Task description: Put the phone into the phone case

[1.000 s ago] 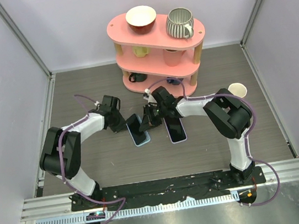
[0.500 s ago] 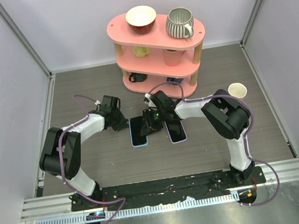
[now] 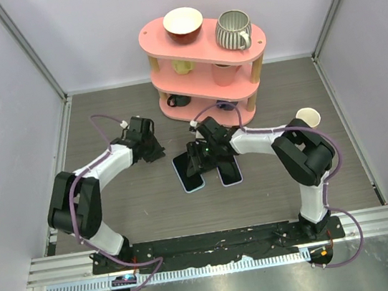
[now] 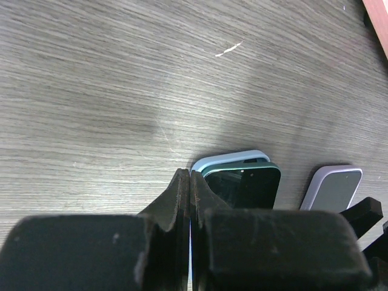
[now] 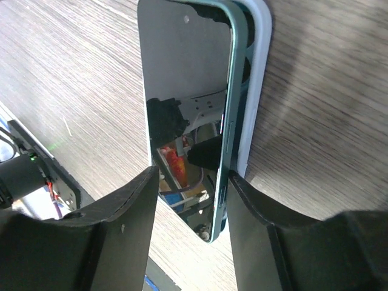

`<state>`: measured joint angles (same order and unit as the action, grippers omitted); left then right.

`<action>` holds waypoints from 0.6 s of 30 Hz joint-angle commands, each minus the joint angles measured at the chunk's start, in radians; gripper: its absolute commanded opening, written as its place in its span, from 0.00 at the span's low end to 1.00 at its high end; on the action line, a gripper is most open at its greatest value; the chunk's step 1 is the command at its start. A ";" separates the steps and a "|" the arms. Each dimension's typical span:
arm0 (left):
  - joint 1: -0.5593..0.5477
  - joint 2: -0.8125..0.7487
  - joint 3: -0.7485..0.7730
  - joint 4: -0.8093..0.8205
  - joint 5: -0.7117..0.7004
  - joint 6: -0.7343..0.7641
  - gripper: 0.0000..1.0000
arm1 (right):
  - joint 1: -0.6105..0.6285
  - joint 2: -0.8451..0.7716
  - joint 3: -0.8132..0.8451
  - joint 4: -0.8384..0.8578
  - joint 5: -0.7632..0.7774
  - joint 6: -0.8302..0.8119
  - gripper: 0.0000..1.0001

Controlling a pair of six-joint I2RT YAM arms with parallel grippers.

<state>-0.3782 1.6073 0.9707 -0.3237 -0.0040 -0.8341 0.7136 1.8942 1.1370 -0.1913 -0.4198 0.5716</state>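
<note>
The phone (image 3: 190, 172), dark screen with a teal edge, lies on the light blue phone case (image 3: 185, 182) on the table. In the right wrist view the phone (image 5: 188, 91) sits slightly askew on the case (image 5: 259, 66), with one case rim showing beside it. My right gripper (image 5: 193, 173) is at the phone's near end, one finger at the right long side, the other over the screen. In the top view my right gripper (image 3: 196, 164) is over the phone. My left gripper (image 3: 157, 150) is shut and empty, just left of the phone (image 4: 245, 185) and the case (image 4: 225, 159).
A second phone in a lilac case (image 3: 229, 170) lies right beside the first and also shows in the left wrist view (image 4: 334, 188). A pink three-tier shelf (image 3: 201, 39) with cups and a bowl stands behind. A paper cup (image 3: 308, 116) is at the right.
The phone and case have turned, their near end swinging right toward the lilac one. My left gripper has drawn back up-left, off the phone. My right gripper stays at the phone.
</note>
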 commanded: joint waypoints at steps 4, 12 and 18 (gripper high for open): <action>-0.004 -0.047 0.031 -0.012 -0.019 0.026 0.00 | -0.002 -0.081 0.012 -0.117 0.117 -0.073 0.50; -0.005 -0.035 0.023 0.012 0.030 0.012 0.00 | -0.002 -0.127 0.007 -0.169 0.162 -0.098 0.50; -0.011 -0.044 0.025 0.009 0.026 0.027 0.00 | 0.000 -0.119 0.015 -0.177 0.170 -0.121 0.41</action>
<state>-0.3813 1.5978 0.9771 -0.3328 0.0181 -0.8276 0.7132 1.8122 1.1366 -0.3481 -0.2787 0.4828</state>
